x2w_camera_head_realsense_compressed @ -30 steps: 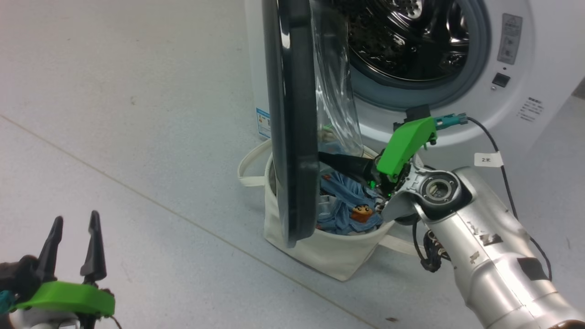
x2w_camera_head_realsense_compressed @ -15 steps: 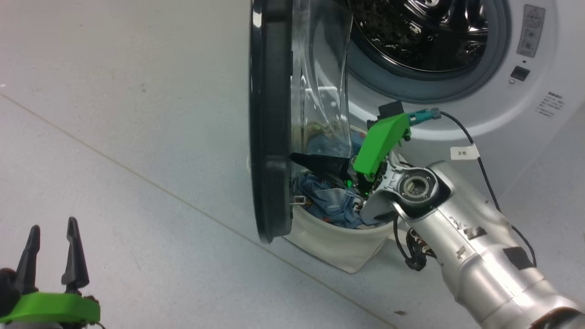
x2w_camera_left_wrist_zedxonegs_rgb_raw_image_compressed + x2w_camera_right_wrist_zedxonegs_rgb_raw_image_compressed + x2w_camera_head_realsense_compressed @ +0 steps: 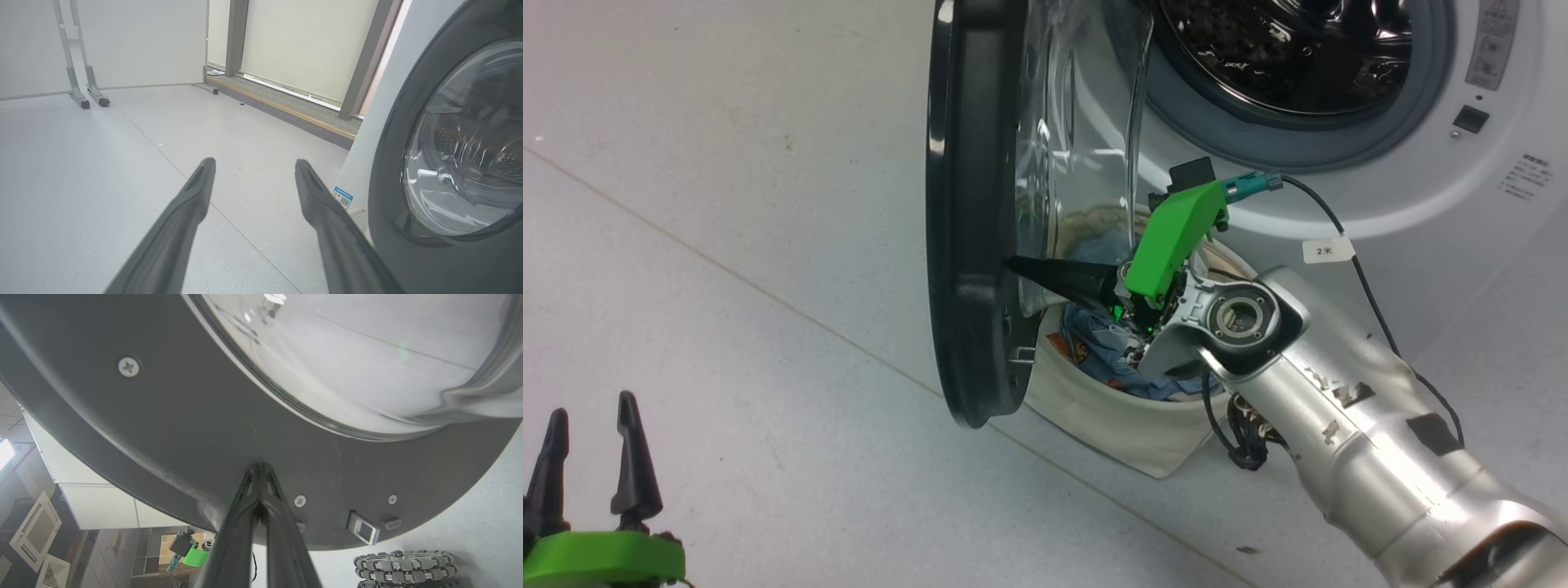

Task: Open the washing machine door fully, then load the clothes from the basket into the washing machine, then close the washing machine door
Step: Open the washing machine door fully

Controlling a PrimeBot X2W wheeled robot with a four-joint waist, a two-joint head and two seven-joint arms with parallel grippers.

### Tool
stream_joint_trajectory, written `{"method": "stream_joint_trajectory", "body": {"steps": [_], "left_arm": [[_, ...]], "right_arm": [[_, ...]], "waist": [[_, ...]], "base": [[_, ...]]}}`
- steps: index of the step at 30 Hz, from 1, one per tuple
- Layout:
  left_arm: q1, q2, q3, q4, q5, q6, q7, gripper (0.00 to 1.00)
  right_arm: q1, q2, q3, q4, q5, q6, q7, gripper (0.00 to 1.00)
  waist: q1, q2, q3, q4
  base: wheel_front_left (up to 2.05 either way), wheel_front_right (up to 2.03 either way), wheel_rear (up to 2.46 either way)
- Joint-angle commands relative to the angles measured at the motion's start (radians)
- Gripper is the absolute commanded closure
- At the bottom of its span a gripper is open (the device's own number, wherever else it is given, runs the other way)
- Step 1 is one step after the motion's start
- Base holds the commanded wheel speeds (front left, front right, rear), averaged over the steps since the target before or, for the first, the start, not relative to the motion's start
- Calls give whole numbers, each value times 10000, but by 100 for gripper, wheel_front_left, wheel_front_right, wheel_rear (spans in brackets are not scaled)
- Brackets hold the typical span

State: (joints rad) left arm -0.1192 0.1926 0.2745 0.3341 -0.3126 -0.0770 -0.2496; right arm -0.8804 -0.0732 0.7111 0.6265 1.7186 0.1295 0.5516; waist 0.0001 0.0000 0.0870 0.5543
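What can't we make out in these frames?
- Head view: the washing machine door and the right gripper hide most of the basket, so the amount of clothes is unclear.
- Head view: the top edge cuts off the drum of the washing machine.
- Head view: the panel label is too small to read.
- Left wrist view: glare on the glass window blurs what lies behind it.

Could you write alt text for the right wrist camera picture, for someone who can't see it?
Two dark right fingers, pressed shut together, touch their tips to the black inner rim of the washing machine door. Its bulging clear glass window spans the top; a small metal latch and a ribbed wheel on the grey floor sit at lower right.
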Motion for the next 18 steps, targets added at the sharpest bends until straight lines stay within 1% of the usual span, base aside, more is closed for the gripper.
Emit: {"method": "stream_joint_trajectory", "body": {"steps": [1,11,18], "left_arm": [[-27,287,460,-385,-57,103,-122,0],[175,244,637,-584,-77,159,-122,0],[153,274,573,-607,-38,158,-122,0]], "right_arm": [[-501,229,124,-356,144,12,-150,100],[-766,229,567,-380,617,12,-393,100],[-712,229,599,-336,578,12,-588,100]], "waist": [[-1,0,52,19],[-1,0,107,52],[-1,0,47,17]], "base": [[0,0,0],[-2,-2,-2],[-1,-1,-1]]}}
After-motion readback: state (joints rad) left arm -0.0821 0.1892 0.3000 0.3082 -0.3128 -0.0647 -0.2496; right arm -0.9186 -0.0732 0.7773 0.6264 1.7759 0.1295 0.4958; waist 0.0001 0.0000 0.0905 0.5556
